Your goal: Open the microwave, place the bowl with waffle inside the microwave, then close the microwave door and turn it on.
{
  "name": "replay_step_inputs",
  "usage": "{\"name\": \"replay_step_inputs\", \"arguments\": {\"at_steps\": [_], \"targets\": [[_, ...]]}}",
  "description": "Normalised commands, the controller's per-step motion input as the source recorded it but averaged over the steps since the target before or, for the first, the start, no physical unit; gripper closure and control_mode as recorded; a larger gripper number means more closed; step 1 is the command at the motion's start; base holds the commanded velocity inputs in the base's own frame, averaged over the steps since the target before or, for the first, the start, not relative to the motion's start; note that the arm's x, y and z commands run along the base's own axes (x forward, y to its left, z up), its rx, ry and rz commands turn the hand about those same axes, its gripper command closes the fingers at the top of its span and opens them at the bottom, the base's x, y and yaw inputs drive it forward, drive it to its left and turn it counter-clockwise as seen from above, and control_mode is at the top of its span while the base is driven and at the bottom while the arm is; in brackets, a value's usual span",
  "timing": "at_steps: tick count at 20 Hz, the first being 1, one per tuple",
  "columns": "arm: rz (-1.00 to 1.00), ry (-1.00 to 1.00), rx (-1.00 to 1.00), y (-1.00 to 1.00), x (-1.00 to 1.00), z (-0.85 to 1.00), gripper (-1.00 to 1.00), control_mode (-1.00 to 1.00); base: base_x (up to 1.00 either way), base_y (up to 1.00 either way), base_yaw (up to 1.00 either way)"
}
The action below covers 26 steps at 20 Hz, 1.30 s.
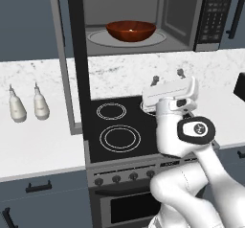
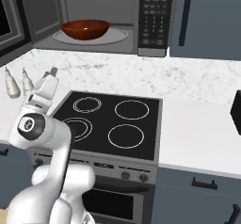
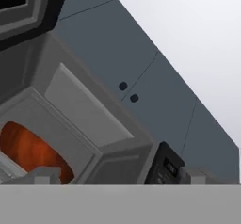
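This is a home kitchen: a black glass-top stove with four ring burners (image 2: 113, 124) sits in a white marbled stone counter (image 2: 197, 129). Above hangs a black-and-steel over-range microwave (image 2: 153, 18), flanked by blue-grey cabinets with dark bar handles (image 2: 207, 20).

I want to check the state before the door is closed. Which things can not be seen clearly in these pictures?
- The waffle: inside the bowl only a pale glint shows in the left base view, too small to confirm.
- The microwave door: edge-on there, its top cut off by the frame.
- The button panel: labels too small in the right base view.
- The pincer: only fingertips show in the hand view.
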Motion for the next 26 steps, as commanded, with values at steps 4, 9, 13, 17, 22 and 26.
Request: {"name": "replay_step_inputs", "arguments": {"at_steps": [4,9,13,17,22,26], "targets": [[-0.24,-0.04,0.00,1.00,-0.38,-0.31,-1.00,-1.00,0.00,0.00,0.00],[-0.23,-0.06,0.00,1.00,-0.33,-0.27,-1.00,-1.00,0.00,0.00,0.00],[-0.14,-0.18,0.02,0.85,-0.38,-0.06,-1.00,-1.00,0.00,0.00,0.00],[-0.01,-0.22,0.05,0.82,-0.35,-0.04,-1.00,-1.00,0.00,0.00,0.00],[0.08,-0.17,0.17,0.45,-0.03,-0.17,-1.00,-1.00,0.00,0.00,0.00],[0.19,-0.09,0.21,0.35,0.00,0.00,-1.00,-1.00,0.00,0.00,0.00]]}}
